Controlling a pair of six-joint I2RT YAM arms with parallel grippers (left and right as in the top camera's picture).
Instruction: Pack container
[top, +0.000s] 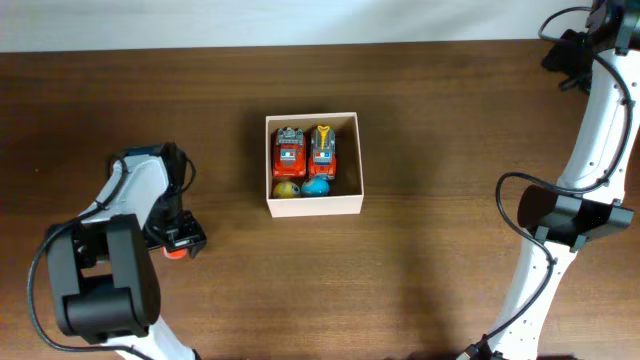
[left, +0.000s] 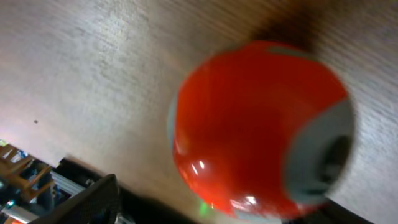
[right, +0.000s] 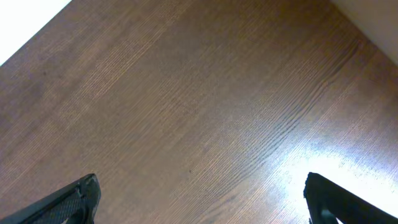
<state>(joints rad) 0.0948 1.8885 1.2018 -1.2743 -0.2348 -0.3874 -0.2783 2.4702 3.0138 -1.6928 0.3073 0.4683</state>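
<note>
The container (top: 312, 205), a small cream-white box, stands at the middle of the table. It holds two red toy trucks (top: 305, 150), a yellow ball toy (top: 286, 188) and a blue one (top: 316, 186). A round red and grey toy (left: 255, 130) lies on the wood at the left. My left gripper (top: 180, 243) is low around it, open; one finger (left: 93, 202) stands clear of the toy with bare table between them. The same toy (top: 175, 251) peeks out under the gripper in the overhead view. My right gripper (right: 199, 186) is open over bare wood, holding nothing.
The right arm (top: 600, 110) reaches up along the table's right side to the far right corner. The left arm's body (top: 105, 280) fills the near left. The table's far edge (top: 300, 45) meets a white wall.
</note>
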